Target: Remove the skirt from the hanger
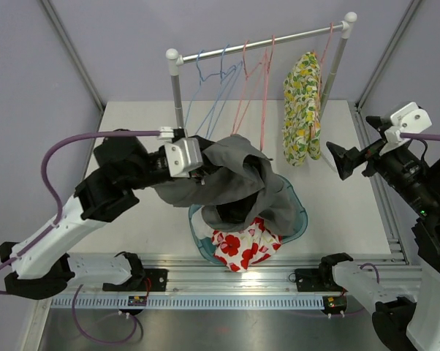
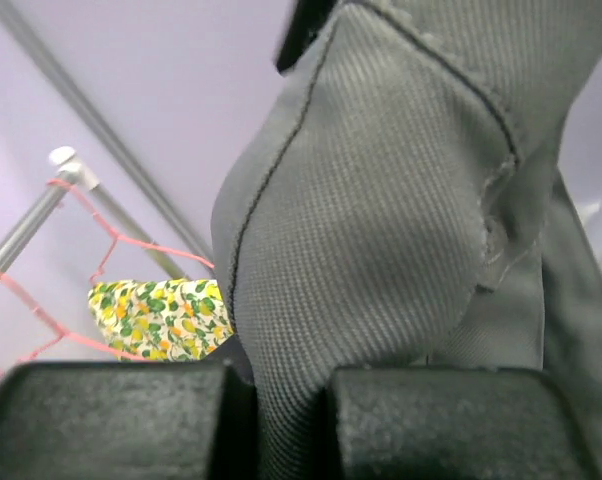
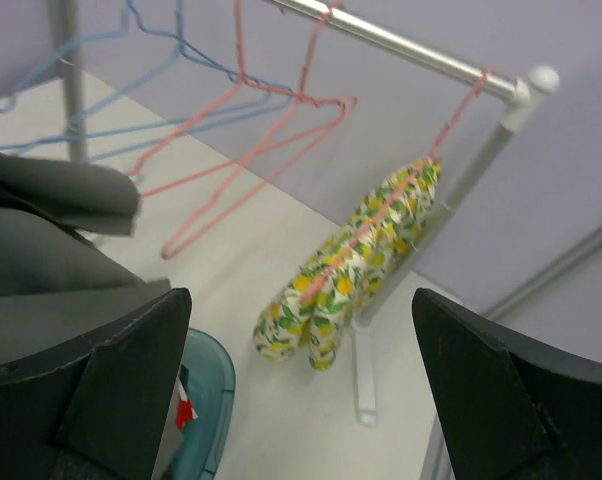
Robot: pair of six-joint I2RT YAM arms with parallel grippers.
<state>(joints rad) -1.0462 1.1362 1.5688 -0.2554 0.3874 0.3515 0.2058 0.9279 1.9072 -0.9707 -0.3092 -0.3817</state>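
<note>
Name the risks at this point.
The grey woven skirt, pinched in the left gripper, drapes wider than the teal plastic basket below; released here, part may land on the white table. The open right gripper sits near the hanging yellow lemon-print garment and could snag it.

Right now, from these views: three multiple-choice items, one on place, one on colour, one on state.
1. Where does the grey skirt hang?
A. Over the teal basket
B. On a blue hanger
C. Flat on the table

2. What colour is the hanger carrying the yellow floral garment?
A. Blue
B. Pink
C. Green

3. How is the right pincer?
A. Shut on the skirt
B. Open, holding nothing
C. Shut on a hanger

Key:
1 A: the left pincer holds it bunched above the basket.
2 B: a pink wire runs from the rail down across the garment.
3 B: its fingers stand wide apart with nothing between them.
</note>
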